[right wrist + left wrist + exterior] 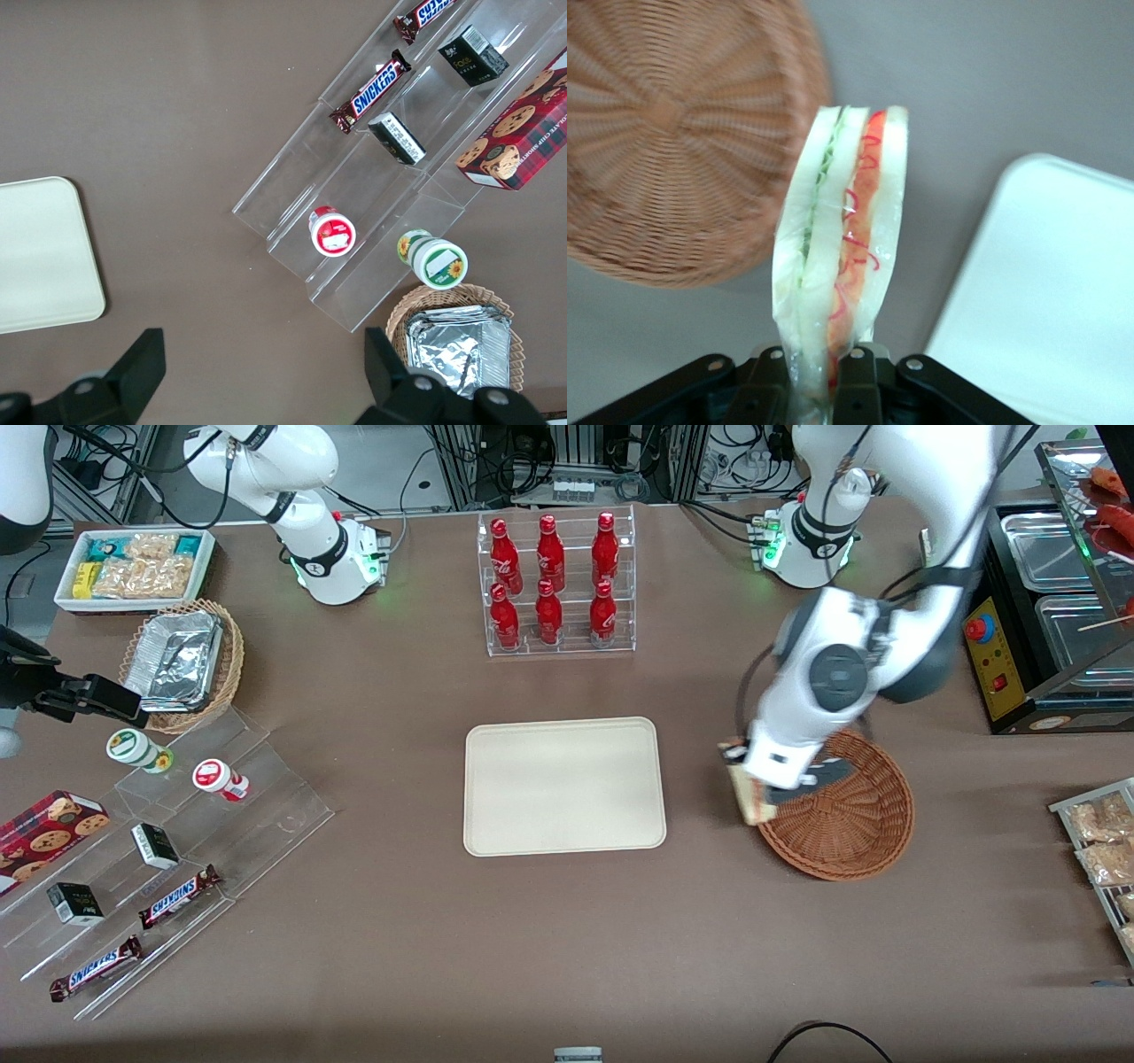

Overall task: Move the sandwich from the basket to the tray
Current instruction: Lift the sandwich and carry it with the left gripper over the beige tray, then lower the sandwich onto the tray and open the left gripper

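On the brown desk (372, 957), the cream tray (564, 786) serves as the landmark. The reddish-brown wicker basket (850, 824) sits well apart from the tray, toward the working arm's end of the desk. The left arm's gripper (753, 790) hangs at the basket's rim on the side nearest the tray, its fingers clamped on the sandwich (742, 795), which is lifted over that rim edge. A clear rack of red bottles (556, 584) stands farther from the camera than the tray.

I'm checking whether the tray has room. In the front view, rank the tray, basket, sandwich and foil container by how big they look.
1. Tray
2. Basket, partly hidden by the arm
3. Foil container
4. Sandwich, mostly hidden by the end effector shut on it beside the basket's rim, so its size is unsure.
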Tool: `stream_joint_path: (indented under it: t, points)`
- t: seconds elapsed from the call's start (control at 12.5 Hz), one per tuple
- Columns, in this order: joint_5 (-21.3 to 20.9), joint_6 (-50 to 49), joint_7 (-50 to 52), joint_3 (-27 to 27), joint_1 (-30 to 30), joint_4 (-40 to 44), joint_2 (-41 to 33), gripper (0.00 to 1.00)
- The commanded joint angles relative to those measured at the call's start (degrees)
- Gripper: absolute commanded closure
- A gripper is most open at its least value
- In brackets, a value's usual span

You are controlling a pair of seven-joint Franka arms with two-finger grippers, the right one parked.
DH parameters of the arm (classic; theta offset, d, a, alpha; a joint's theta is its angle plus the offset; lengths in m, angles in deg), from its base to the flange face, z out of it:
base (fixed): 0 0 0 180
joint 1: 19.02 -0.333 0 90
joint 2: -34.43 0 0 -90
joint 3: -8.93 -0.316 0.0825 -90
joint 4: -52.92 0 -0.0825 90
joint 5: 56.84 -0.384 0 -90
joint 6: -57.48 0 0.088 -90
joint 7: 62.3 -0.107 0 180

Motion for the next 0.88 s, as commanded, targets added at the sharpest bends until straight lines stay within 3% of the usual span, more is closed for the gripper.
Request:
stream_joint_path:
  t: [0.0, 0.48, 0.8]
  points:
    - [0.15, -2.25, 3.87, -0.78, 8.05, 11.20, 9.31, 1.00]
    - [0.32, -2.69, 12.74, -0.78, 20.54, 28.87, 24.44, 1.00]
    - [-0.47, -3.31, 16.55, -1.13, 24.25, 33.38, 29.03, 1.00]
